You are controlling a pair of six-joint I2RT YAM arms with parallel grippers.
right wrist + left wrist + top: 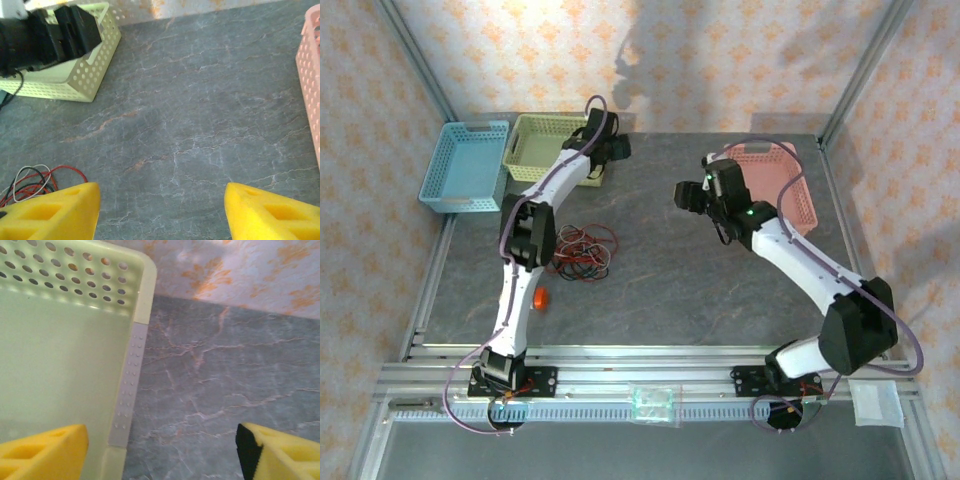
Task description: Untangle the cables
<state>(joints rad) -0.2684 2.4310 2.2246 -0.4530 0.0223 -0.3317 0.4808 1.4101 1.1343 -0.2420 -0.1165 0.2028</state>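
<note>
Cables (582, 252): one loose clump of red, black and whitish loops crossing one another, flat on the surface (680, 280) just beside the left arm's elbow. An edge of the same clump sits at the lower left of the right wrist view (35, 182).
Left hand (162, 444): well apart from the clump, at the far end of the surface, straddling the right wall of the green basket (142, 315). Fingers spread wide, with nothing between them but basket rim and bare surface.
Right hand (161, 200): hovers over bare surface near the pink basket (800, 190), well apart from the clump. Fingers wide apart, holding nothing, touching no wire.
Green basket floor: bare in the part seen from the left wrist; the rest is hidden.
Blue basket (465, 165): no coil visible inside from above.
Pink basket interior: partly hidden by the right arm; the visible part looks bare.
Orange piece (540, 297): small, on the surface close to the left arm, too small to identify.
Done: judging by the layout, little or nothing to show. No single wire lies apart from the others, and no coil is seen in any basket.
Left: by the look of it, nearly everything. Means picking out one loop, drawing it free of the rest, setting it aside, then repeating for each colour.
</note>
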